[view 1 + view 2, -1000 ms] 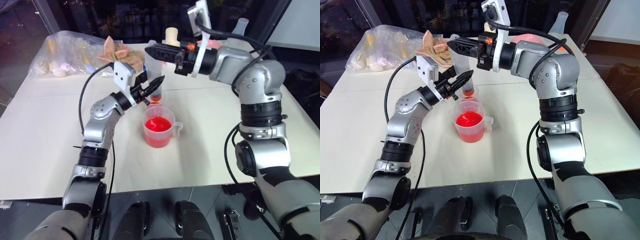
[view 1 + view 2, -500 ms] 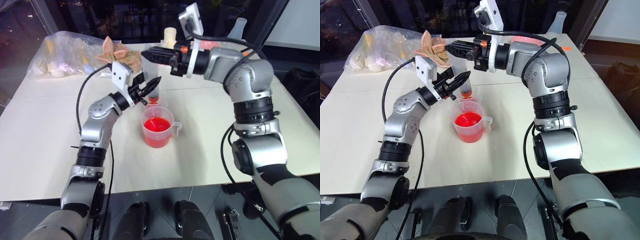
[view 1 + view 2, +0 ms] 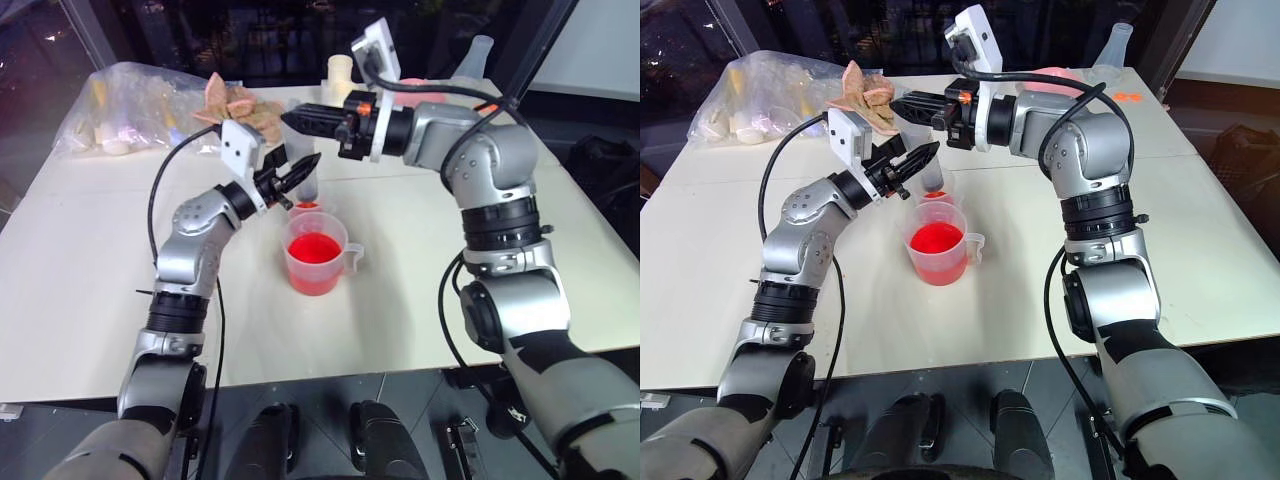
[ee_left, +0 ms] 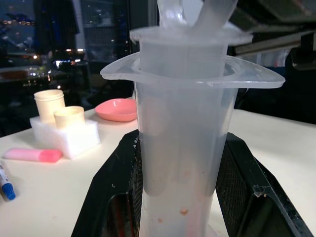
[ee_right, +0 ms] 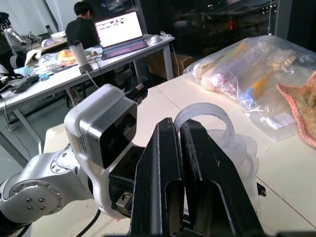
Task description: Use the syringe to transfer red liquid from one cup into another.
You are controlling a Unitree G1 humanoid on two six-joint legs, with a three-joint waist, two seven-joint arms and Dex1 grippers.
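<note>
The syringe (image 4: 182,148) stands upright, its thick barrel clamped between my left gripper's (image 3: 300,172) black fingers (image 4: 111,197). It hangs over the smaller clear cup (image 3: 306,208), which holds a little red liquid. The handled measuring cup (image 3: 345,258) stands just in front, about half full of red liquid (image 3: 315,247). My right gripper (image 3: 290,117) reaches in level from the right, shut, with its tips at the ring (image 5: 205,116) on top of the plunger. I cannot tell whether it pinches the ring or just rests on it. The syringe's tip is hidden.
A clear plastic bag (image 3: 140,105) of supplies and a tan cloth (image 3: 235,100) lie at the table's back left. A pink dish (image 4: 118,109), white jars (image 4: 54,106) and a pink marker (image 4: 32,154) lie behind. A person (image 5: 81,24) sits at a distant desk.
My right gripper has come down a little and slightly left over the syringe's top. The left gripper and both cups have stayed in place.
</note>
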